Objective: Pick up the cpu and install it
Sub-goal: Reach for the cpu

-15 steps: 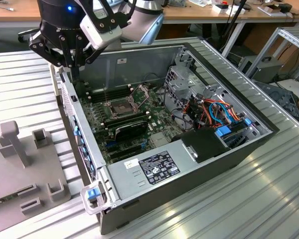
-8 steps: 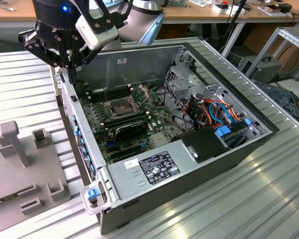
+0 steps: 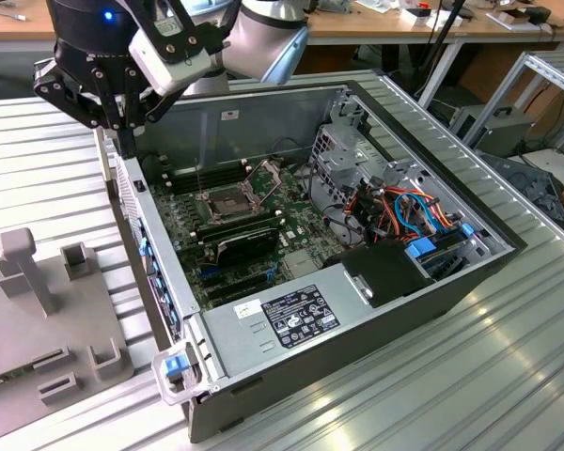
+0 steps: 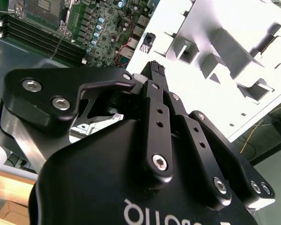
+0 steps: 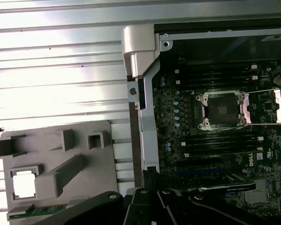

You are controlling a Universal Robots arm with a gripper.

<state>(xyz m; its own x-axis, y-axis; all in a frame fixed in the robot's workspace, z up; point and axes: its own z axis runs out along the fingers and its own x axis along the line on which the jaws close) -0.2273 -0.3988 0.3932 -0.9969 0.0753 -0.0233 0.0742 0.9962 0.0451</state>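
- The cpu lies flat in a square pocket of a grey holder tray, its bright metal top facing up, seen in the first wrist view.
- A green circuit strip sits in a slot just beside the cpu pocket. A raised grey bar stands between the pocket and the tray's case-side edge.
- Nothing touches the cpu.
- In the exterior view the tray rests on the ribbed metal table, at 8 o'clock from the open computer case.
- The gripper hovers over the case's side wall, at 10 o'clock from the processor socket. It is well apart from the cpu.
- In both wrist views the fingertips look pressed together, with nothing between them.
- The socket is uncovered and its shiny frame is swung open beside it.
- Black memory sticks lie alongside the socket.
- In the exterior view the power supply sits at 5 o'clock from the socket, and a bundle of coloured cables at 3 o'clock.
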